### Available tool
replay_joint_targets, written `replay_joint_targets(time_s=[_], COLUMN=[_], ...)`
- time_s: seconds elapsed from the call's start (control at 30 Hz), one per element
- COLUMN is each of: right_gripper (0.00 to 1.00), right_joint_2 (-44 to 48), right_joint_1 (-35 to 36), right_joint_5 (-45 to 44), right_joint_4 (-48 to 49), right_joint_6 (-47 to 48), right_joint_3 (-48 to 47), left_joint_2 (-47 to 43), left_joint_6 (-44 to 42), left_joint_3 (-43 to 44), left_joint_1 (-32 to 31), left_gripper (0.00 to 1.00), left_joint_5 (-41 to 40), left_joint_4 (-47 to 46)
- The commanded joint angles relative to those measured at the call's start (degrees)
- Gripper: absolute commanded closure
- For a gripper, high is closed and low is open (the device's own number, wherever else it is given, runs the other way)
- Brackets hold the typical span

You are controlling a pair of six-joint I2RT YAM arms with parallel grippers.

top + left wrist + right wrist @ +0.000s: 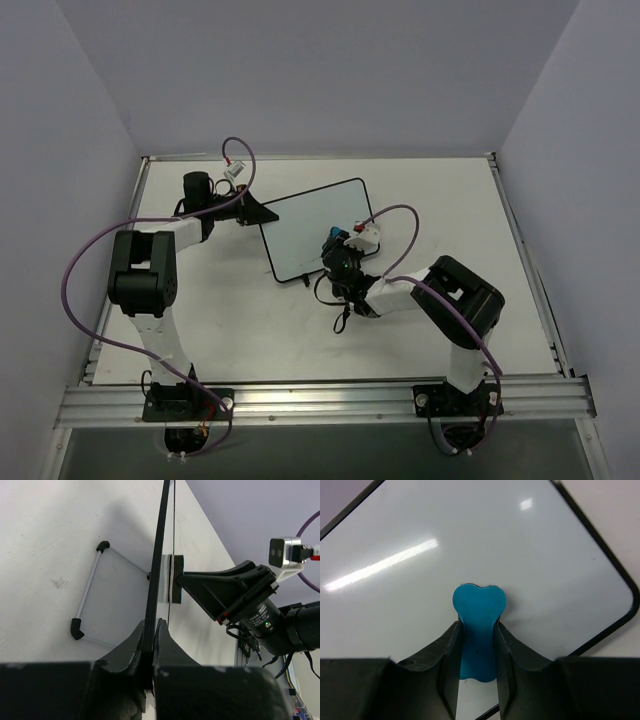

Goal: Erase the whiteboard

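Note:
The whiteboard (305, 228), white with a thin black frame, stands tilted near the table's middle. Its face (470, 545) shows no writing in the right wrist view. My left gripper (252, 213) is shut on the board's left edge; the left wrist view shows the black frame (159, 555) edge-on between the fingers (127, 642), with the wire foot (87, 592) behind. My right gripper (338, 250) is shut on the blue bone-shaped eraser (478, 630) and presses it flat against the board's lower right part. The eraser's felt side (172, 578) shows against the board in the left wrist view.
The white tabletop (440, 200) is bounded by a metal rail (320, 395) at the near edge and grey walls on three sides. Purple cables (85, 260) loop off both arms. The right arm's wrist camera (282, 552) hangs close beside the board.

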State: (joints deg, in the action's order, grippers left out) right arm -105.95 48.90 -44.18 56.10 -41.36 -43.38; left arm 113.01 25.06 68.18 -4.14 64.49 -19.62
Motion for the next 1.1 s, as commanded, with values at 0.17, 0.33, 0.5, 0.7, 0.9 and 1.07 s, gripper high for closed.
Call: replay_joint_targets(time_s=[0.17,0.33,0.5,0.7,0.9,1.07], right_gripper=[1.0,1.0,1.0,1.0,1.0,1.0], right_joint_2=[0.8,-0.9,-4.1,-5.7,-7.6,-9.2], right_joint_1=[-6.7,-3.0,3.6,8.2,11.1,12.5], right_joint_5=[-2.2,0.9,0.8,-0.2,-0.6,0.9], right_joint_4=[-8.3,-3.5,-1.0,0.9,1.5,2.5], right_joint_6=[-3.3,-2.8,-1.6,-1.0,-0.9,0.3], right_joint_3=[5.5,4.5,0.7,-2.1,-4.8,-6.9], left_joint_2=[1.5,1.4,1.3,1.4,1.4,1.4], left_joint_6=[-10.8,-10.9,-11.0,-11.0,-11.0,-11.0], left_joint_3=[-0.7,-0.7,-0.9,-0.8,-0.7,-0.7], left_joint_1=[0.1,0.1,0.1,0.1,0.1,0.1], left_gripper=[0.98,0.98,0.98,0.98,0.98,0.98], left_joint_5=[-13.2,-13.1,-13.2,-13.1,-13.1,-13.1], left_joint_4=[2.6,2.6,2.6,2.6,2.7,2.6])
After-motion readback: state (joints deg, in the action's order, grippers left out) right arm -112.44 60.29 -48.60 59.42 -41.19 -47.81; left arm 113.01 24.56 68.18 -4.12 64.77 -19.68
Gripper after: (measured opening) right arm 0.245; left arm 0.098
